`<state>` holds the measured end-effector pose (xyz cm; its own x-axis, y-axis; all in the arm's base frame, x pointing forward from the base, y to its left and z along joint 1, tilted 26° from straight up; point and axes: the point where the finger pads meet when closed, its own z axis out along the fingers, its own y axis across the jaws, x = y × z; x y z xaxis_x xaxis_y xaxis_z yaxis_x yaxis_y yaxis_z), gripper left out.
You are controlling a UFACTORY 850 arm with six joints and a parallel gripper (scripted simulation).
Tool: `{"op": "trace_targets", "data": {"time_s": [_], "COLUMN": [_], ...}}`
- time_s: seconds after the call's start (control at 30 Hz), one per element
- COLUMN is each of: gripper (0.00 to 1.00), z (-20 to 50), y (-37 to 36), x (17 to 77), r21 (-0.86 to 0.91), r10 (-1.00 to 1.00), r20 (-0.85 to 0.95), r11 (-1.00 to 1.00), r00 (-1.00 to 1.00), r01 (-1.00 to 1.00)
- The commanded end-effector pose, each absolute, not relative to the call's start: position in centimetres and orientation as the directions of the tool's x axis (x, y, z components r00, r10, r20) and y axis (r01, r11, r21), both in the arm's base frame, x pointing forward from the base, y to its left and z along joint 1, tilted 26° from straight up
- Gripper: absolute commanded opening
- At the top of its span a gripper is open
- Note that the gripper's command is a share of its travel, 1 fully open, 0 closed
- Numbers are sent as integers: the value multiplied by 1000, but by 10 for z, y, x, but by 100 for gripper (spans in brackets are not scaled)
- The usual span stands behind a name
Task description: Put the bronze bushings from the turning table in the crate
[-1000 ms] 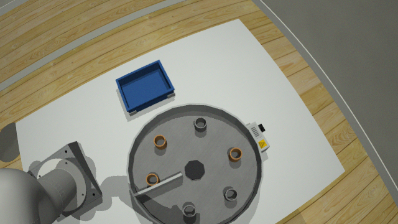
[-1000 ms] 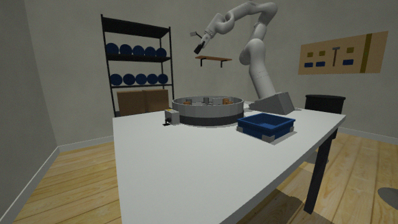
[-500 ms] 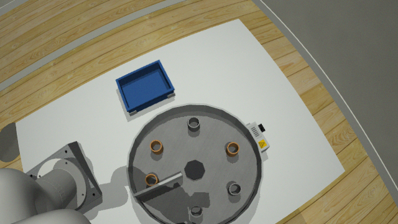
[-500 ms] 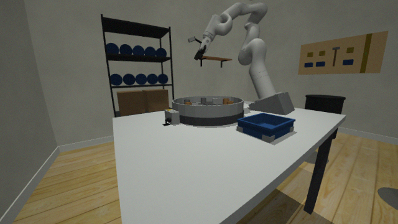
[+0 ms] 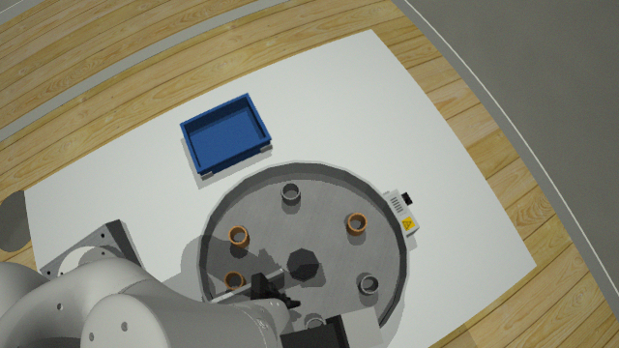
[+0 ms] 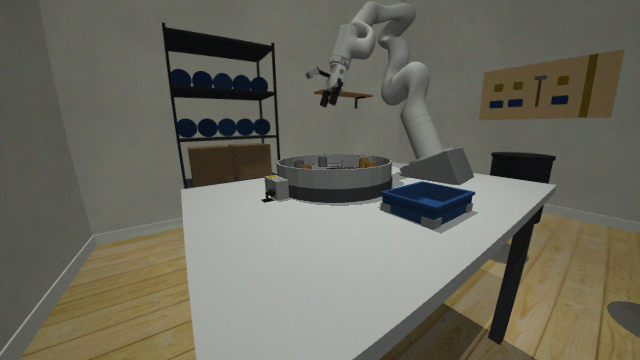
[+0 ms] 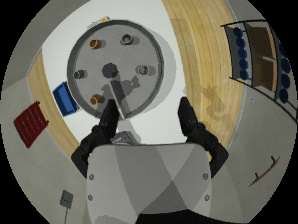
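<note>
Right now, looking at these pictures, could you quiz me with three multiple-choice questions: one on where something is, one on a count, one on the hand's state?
1. Where is the crate?
A. On the turning table
B. On the white table beside the turning table
C. On the floor

2. How many bronze bushings sit on the turning table?
A. One
B. Three
C. Five

3. The hand is:
A. Open, holding nothing
B. Shut on a bushing
C. Inside the crate

Answers: 1 B, it rests by the rim. 2 B, the top view shows three. 3 A, its fingers stand wide apart, high above.
</note>
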<state>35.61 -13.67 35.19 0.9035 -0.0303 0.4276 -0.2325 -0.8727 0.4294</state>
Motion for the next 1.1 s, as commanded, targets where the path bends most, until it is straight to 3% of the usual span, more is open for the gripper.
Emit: {"op": "trace_targets", "data": {"time_s": [0.0,0.7,1.07], "gripper": [100,100,100], "z": [317,201,198], "y": [-110,-19,-17], "x": [359,307,305], "r21": [414,427,429], "r10": [-31,1,3], "r20": [362,66,56], "r11": [-890,-904,-903], "r00": [931,998,998], "r01": [-190,-27,-22]}}
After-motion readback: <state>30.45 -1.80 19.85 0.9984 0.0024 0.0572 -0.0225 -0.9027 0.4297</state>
